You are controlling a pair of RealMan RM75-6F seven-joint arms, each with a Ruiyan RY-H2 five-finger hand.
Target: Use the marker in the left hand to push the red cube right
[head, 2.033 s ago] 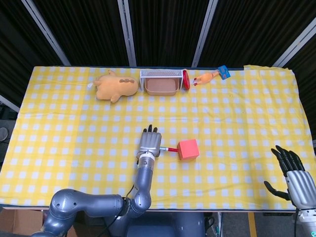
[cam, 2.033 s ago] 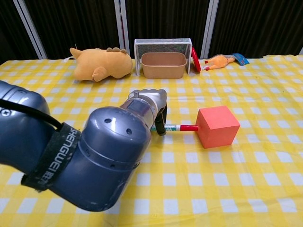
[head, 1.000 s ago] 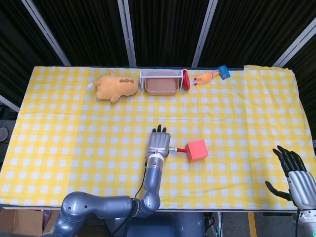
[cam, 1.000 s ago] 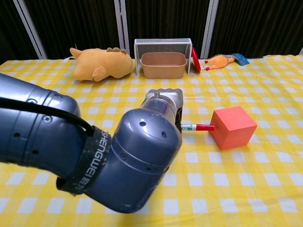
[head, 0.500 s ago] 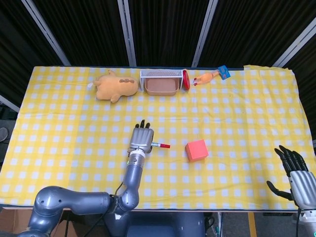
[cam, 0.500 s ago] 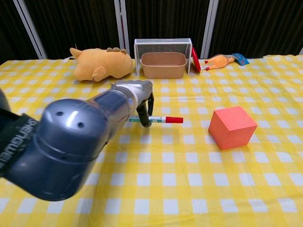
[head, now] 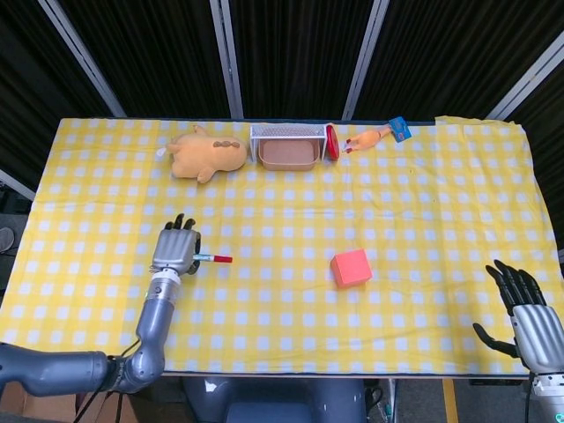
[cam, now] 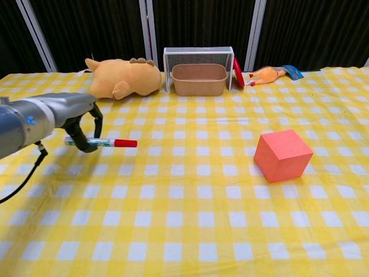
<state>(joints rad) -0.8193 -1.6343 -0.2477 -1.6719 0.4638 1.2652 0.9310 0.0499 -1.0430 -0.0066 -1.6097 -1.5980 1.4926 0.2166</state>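
The red cube (head: 352, 268) (cam: 282, 154) sits alone on the yellow checked cloth, right of centre. Far to its left, my left hand (head: 176, 250) (cam: 84, 123) grips a marker (head: 213, 258) (cam: 102, 142) that lies level, its red cap pointing right toward the cube. A wide gap of cloth separates the cap from the cube. My right hand (head: 529, 314) hangs at the table's near right corner, fingers spread, holding nothing; only the head view shows it.
Along the far edge stand a tan plush animal (head: 207, 154) (cam: 123, 78), a wire basket holding a brown tub (head: 287, 147) (cam: 199, 72), a red lid (head: 332, 141) and a rubber chicken toy (head: 374, 136) (cam: 271, 74).
My left hand pushed the cube rightward with the marker, then drew back far to the left with it. The cube stayed where it was pushed. The right hand barely moved.
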